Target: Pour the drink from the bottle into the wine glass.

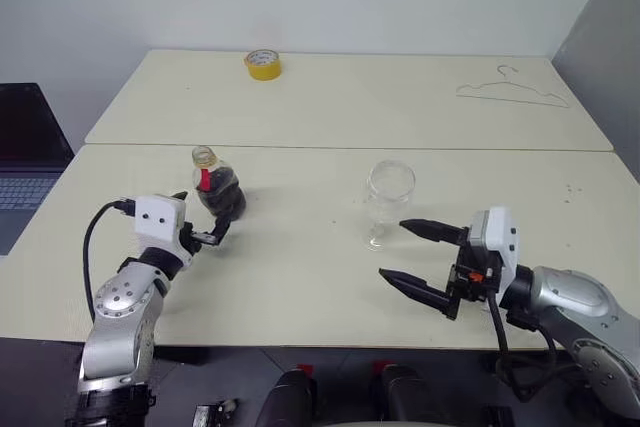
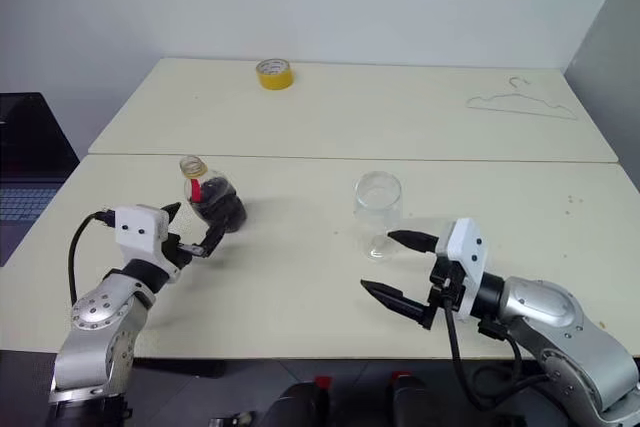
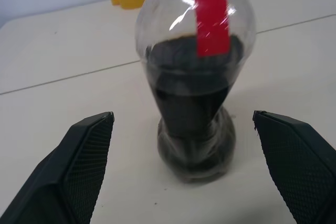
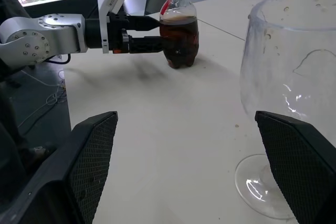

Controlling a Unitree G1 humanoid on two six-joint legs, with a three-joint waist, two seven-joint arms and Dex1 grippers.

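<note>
On the near right of the pale worktop (image 1: 300, 287), the right gripper (image 1: 418, 262) is seen level with its jaws wide apart and nothing between them, aimed leftward at the foot of the wine glass (image 1: 387, 199). The glass stands upright and empty just beyond the jaw tips, apart from them. On the near left, the left gripper (image 1: 203, 219) is seen with its jaws likewise spread, one to each side of the bottle (image 1: 219, 190), which stands upright left of centre with its cap off. In the left wrist view the bottle (image 3: 195, 77) is framed squarely between the two black fingers (image 3: 79, 166), with clear gaps on both sides, so no contact is made yet. The drink (image 3: 189, 103) is seen as a dark fill reaching roughly to the bottle's shoulder, below the red label.

The step in hand is judged to be the approach to the bottle, with nothing yet poured. The next move would call for the left jaws to be closed on the body, low enough for a steady hold, and no cap would have to be dealt with before any tilting over the glass.

Farther back, a yellow tape roll (image 1: 262, 64) and a wire hanger (image 1: 512, 91) are seen on the far worktop, well apart from the task.
</note>
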